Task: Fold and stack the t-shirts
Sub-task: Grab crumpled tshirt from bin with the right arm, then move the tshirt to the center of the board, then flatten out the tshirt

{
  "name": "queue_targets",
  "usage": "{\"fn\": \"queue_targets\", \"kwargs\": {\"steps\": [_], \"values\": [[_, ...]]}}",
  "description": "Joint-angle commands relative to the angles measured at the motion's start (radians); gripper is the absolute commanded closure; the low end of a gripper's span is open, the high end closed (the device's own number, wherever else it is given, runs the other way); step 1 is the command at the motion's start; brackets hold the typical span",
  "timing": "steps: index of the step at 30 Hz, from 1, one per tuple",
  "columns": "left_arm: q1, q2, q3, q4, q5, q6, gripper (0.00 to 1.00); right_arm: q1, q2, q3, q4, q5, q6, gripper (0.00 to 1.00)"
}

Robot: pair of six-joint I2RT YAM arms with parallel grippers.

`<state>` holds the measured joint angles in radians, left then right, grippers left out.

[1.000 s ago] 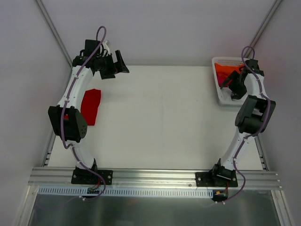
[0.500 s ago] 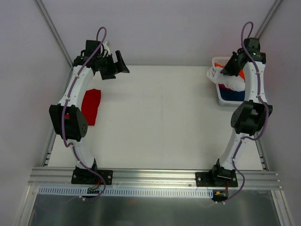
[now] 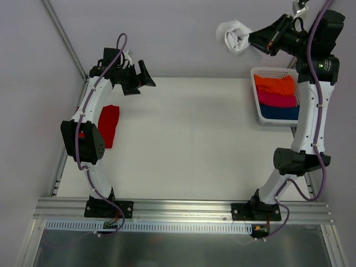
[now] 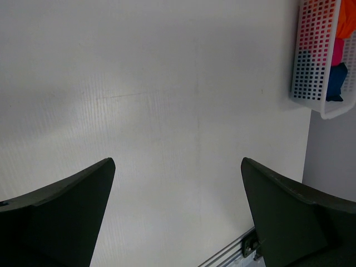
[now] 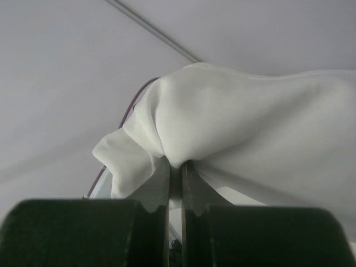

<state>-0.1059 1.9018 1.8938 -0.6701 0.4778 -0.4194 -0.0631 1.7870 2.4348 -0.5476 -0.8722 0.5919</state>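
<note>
We are holding the white t-shirt in the air, well clear of the surface and up to the left of the basket. It is hanging as a soft, crumpled ball. Our right gripper is pinching only a thin fold of it, with the jaws nearly meeting.

The risk we are weighing is this: the cloth is thin, smooth and limp, so such a small bite may slip loose once we carry it over. The bunched bulk may also land tangled rather than flat, which would make folding harder.

The perforated plastic basket is holding orange, pink and blue cloth in 3 bands. Our left gripper is standing wide and empty near the far left corner. The red t-shirt is lying on the surface beside the left arm — a narrow, folded-looking slab of matte cloth.
</note>
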Motion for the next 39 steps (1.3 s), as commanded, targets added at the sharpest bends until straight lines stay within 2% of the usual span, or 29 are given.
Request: {"fn": "queue_targets", "kwargs": {"steps": [1, 2, 3, 4, 7, 8, 12, 13, 14, 16, 17, 19, 20, 22, 24, 27, 30, 34, 39], "values": [[-0.011, -0.003, 0.034, 0.009, 0.050, -0.013, 0.01, -0.003, -0.001, -0.073, -0.296, -0.146, -0.062, 0.95], [-0.011, -0.001, 0.034, 0.009, 0.059, -0.016, 0.01, 0.009, -0.008, -0.141, -0.345, -0.162, -0.087, 0.97], [-0.011, 0.000, 0.034, 0.009, 0.065, -0.019, 0.01, 0.028, -0.011, -0.149, -0.406, -0.163, -0.195, 0.97], [-0.012, 0.000, 0.036, 0.009, 0.070, -0.019, 0.01, 0.046, -0.006, -0.128, -0.574, -0.142, -0.263, 0.97], [-0.018, -0.006, 0.033, 0.009, 0.074, -0.016, 0.01, 0.115, 0.058, 0.024, -0.828, -0.039, -0.471, 0.91], [-0.021, -0.006, 0.031, 0.009, 0.076, -0.016, 0.01, 0.129, 0.101, 0.042, -0.965, 0.037, -0.512, 0.92], [-0.029, -0.009, 0.036, 0.009, 0.088, -0.013, 0.01, 0.206, 0.115, -0.060, -1.043, 0.096, -0.622, 0.97], [-0.031, -0.009, 0.036, 0.007, 0.093, -0.010, 0.01, 0.218, 0.121, -0.060, -1.043, 0.090, -0.623, 0.96], [-0.031, -0.012, 0.034, 0.007, 0.094, -0.010, 0.01, 0.244, 0.124, -0.053, -1.042, 0.099, -0.616, 0.81], [-0.032, -0.015, 0.030, 0.009, 0.094, -0.010, 0.01, 0.261, 0.123, -0.063, -1.043, 0.172, -0.603, 0.70], [-0.032, -0.021, 0.022, 0.009, 0.091, -0.010, 0.01, 0.267, 0.115, -0.086, -1.043, 0.199, -0.581, 0.48], [-0.032, -0.030, 0.011, 0.009, 0.082, -0.010, 0.01, 0.272, 0.072, -0.135, -1.039, 0.266, -0.557, 0.36], [-0.034, -0.040, 0.001, 0.009, 0.079, -0.007, 0.01, 0.278, 0.054, -0.172, -1.034, 0.351, -0.557, 0.24], [-0.037, -0.047, -0.009, 0.009, 0.074, -0.002, 0.01, 0.284, 0.005, -0.203, -1.013, 0.473, -0.547, 0.15], [-0.037, -0.047, -0.021, 0.009, 0.082, -0.004, 0.01, 0.287, -0.018, -0.265, -0.977, 0.469, -0.517, 0.13], [-0.046, -0.040, -0.024, 0.009, 0.093, -0.005, 0.01, 0.318, -0.080, -0.420, -0.779, 0.388, -0.463, 0.13], [-0.066, -0.030, -0.024, 0.009, 0.093, -0.009, 0.01, 0.371, -0.074, -0.540, -0.649, 0.392, -0.455, 0.13], [-0.092, -0.020, -0.044, 0.010, 0.097, -0.012, 0.01, 0.431, 0.027, -0.617, -0.543, 0.452, -0.483, 0.13], [-0.107, -0.026, -0.128, 0.027, 0.102, -0.025, 0.01, 0.466, 0.179, -0.594, -0.445, 0.489, -0.481, 0.14]]}}
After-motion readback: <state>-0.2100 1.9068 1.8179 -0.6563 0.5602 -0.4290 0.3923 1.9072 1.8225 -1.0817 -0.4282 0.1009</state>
